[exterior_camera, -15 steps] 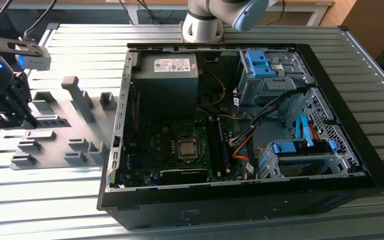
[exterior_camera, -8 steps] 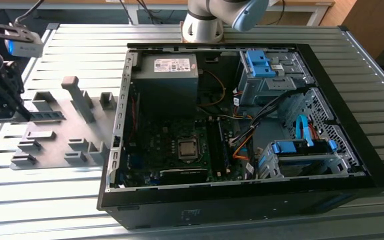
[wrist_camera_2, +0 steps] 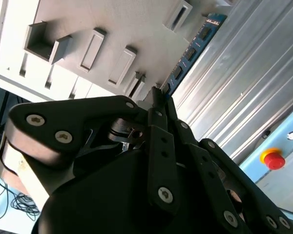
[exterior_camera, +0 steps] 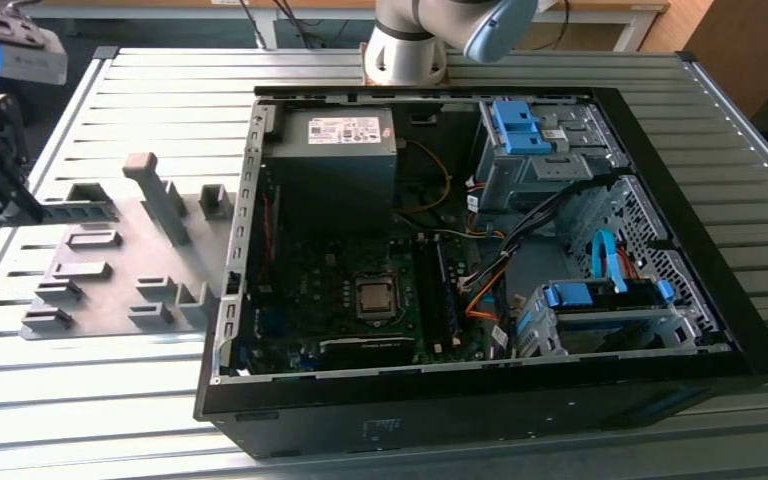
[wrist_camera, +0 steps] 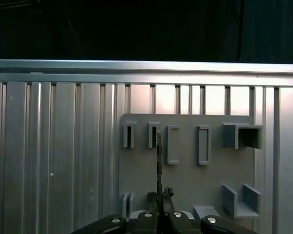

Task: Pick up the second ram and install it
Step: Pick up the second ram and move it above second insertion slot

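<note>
Gripper (wrist_camera_2: 158,96) is pinching 2nd ram (wrist_camera_2: 191,50) tight btwn its fingers, holding it near grey fixture (wrist_camera: 185,183).

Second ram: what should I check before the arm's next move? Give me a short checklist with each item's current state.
1. Hold: gripper shut on the second ram near its middle: ok.
2. Ram straight in the grip: ok, it stands edge-on in the first wrist view.
3. Ram clear of the grey fixture: cannot tell.
4. The computer case open, motherboard exposed: ok.
5. Free slot on the motherboard: cannot tell.
</note>
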`<act>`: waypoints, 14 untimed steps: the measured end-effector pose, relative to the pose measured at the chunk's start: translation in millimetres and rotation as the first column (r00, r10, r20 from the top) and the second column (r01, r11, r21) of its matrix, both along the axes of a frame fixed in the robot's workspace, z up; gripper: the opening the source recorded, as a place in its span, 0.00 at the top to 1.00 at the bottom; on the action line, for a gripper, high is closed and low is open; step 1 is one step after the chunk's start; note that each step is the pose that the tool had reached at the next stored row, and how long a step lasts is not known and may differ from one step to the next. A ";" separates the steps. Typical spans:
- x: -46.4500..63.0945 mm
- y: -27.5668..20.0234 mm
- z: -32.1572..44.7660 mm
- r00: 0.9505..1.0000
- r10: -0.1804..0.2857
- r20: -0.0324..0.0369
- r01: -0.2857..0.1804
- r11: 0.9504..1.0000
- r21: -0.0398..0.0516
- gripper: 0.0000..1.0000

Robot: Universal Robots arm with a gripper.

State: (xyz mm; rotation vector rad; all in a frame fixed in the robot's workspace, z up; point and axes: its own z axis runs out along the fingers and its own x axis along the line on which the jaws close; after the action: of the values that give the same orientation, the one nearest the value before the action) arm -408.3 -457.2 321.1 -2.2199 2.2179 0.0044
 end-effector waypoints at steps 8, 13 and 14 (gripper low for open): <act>0.0 0.0 29.3 1.000 0.000 0.000 0.000 1.000 0.000 0.86; 0.0 0.0 45.7 1.000 0.000 0.000 0.000 1.000 0.000 0.86; 0.0 0.0 48.5 1.000 0.000 0.000 0.000 1.000 0.000 0.86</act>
State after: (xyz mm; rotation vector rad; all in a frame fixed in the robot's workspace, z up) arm -408.3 -457.2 369.6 -2.2198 2.2178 0.0044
